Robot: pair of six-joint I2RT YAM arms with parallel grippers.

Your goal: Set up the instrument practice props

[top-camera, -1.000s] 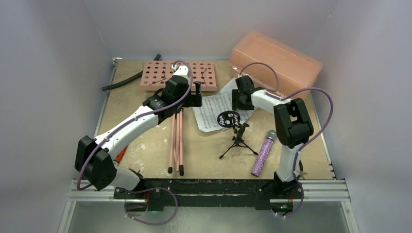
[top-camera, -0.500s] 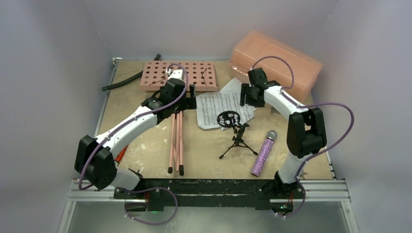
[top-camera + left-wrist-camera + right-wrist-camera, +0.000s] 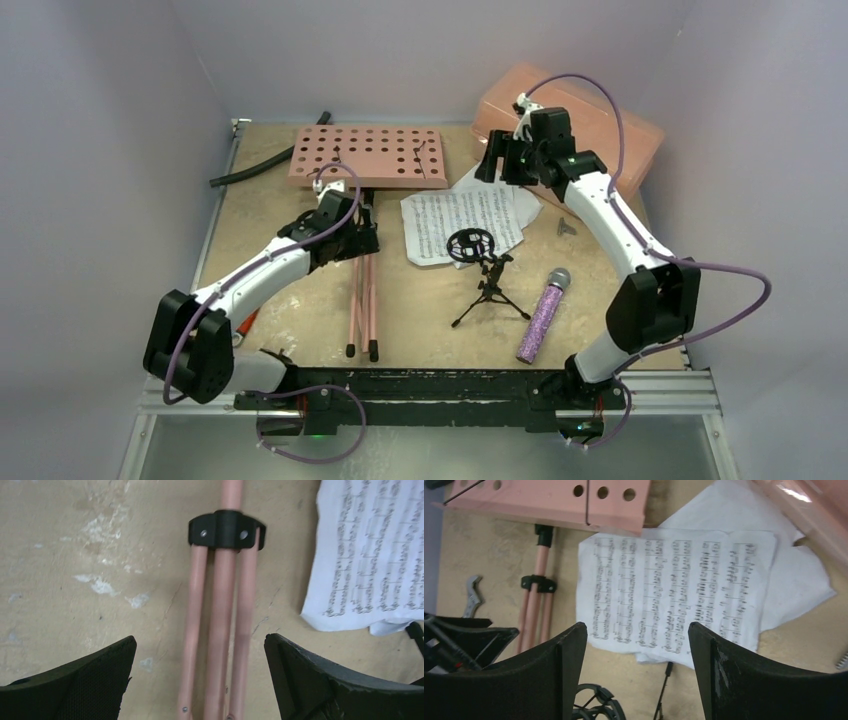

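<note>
**Both pincers released, nothing held**

My left pincer [image 3: 200, 640] has slid nearer along the music stand [image 3: 367, 156] lying flat on the table [image 3: 420, 325]. Its jaws are wide above the folded legs. My right pincer [image 3: 638, 625] has lifted off the sheet-music pages [image 3: 674, 590] toward the far right, empty. Only the top view shows the microphone [image 3: 543, 315] lying near-right beside the upright mic stand [image 3: 485, 275].
</note>
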